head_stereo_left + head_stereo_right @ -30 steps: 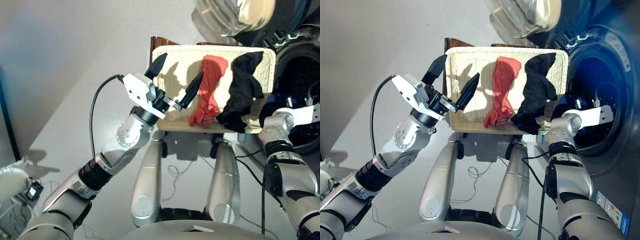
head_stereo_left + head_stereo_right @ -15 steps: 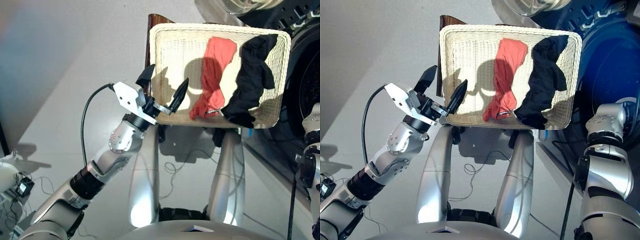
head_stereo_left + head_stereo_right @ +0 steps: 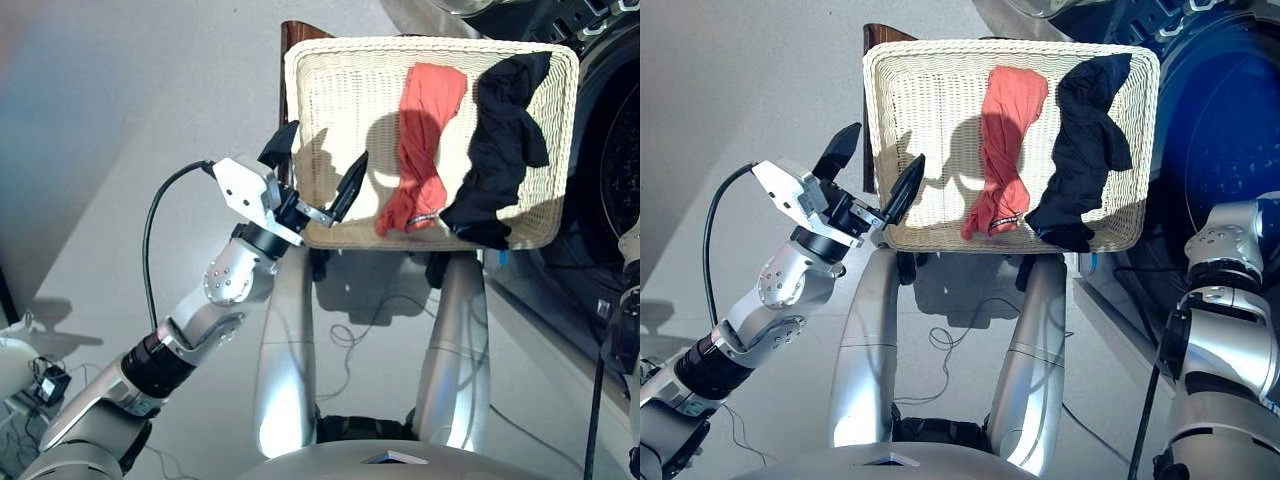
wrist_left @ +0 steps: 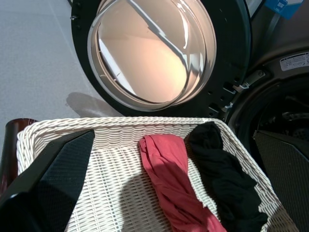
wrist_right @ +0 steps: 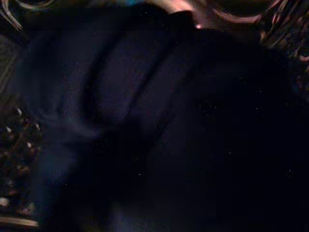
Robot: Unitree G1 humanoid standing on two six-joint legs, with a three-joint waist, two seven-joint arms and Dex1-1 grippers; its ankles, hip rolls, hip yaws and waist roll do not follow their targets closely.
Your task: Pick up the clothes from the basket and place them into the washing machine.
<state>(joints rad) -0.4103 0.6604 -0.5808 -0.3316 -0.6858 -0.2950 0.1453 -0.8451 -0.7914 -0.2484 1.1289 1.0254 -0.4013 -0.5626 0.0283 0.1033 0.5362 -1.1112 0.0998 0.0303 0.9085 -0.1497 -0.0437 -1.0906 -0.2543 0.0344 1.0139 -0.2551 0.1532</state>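
Two garments, coral red cloth (image 3: 420,150) and black cloth (image 3: 500,150), lie in my cream woven basket (image 3: 330,90). Left gripper (image 3: 312,178), bent-armed, hovers spread at its near-left corner. Right gripper: in the washing machine drum, close against dark navy cloth.

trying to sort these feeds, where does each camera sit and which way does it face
Left eye view: on the head, looking down at the basket; shows the open left gripper.
Right eye view: the same head camera's other eye, same scene; adds the right arm beside the washing machine.
Left wrist view: along the left gripper's fingers, facing the basket, the porthole door and the drum opening.
Right wrist view: filled by dark navy cloth; no fingers visible.
Shared: eye and left wrist views all show the coral red garment and the black garment.
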